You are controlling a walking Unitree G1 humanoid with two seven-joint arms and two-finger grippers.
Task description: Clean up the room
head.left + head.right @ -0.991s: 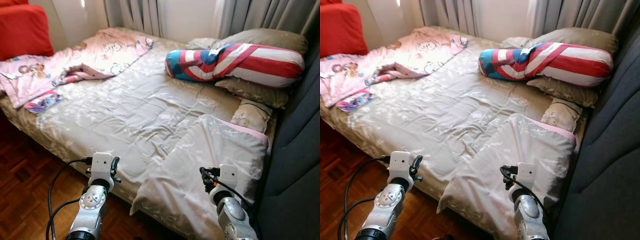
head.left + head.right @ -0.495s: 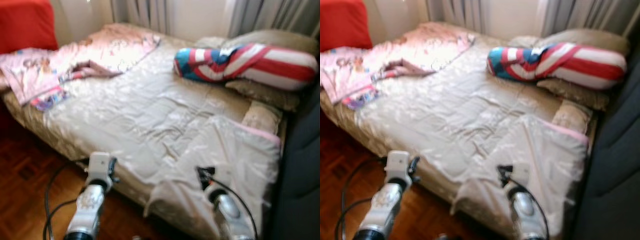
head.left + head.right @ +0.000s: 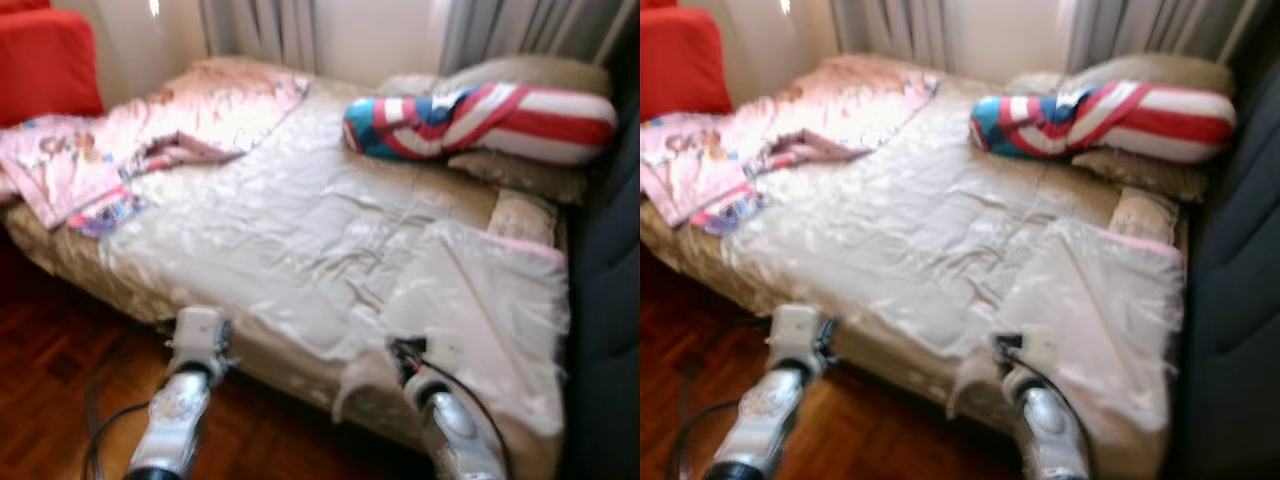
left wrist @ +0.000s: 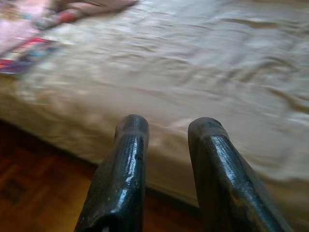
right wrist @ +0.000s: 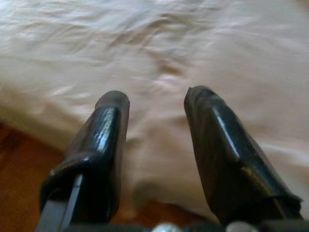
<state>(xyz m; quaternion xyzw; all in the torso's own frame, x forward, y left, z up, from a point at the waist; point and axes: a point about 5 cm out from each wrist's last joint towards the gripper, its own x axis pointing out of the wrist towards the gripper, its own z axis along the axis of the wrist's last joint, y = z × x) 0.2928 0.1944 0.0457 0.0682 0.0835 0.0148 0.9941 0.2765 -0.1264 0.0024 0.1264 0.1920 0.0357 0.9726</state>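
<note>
A bed carries a shiny beige quilt [image 3: 300, 230] whose near right corner [image 3: 480, 300] is folded back over itself. A crumpled pink cartoon blanket [image 3: 150, 130] lies at the far left. A red, white and blue striped bolster [image 3: 480, 120] rests on beige pillows [image 3: 520, 75] at the head. My left gripper [image 4: 169, 128] is open over the floor just before the bed's front edge. My right gripper [image 5: 157, 99] is open just before the folded corner. Neither holds anything.
A colourful flat item [image 3: 105, 212] lies on the quilt beside the pink blanket. A red armchair [image 3: 45, 60] stands at the far left and a dark grey padded panel [image 3: 610, 300] runs along the right. Wood floor [image 3: 50, 400] lies before the bed, with grey curtains [image 3: 260, 30] behind.
The whole picture has shifted and blurred, with more floor showing before the bed, so the camera has moved. Both arms have moved too and the bedding lies as before.
</note>
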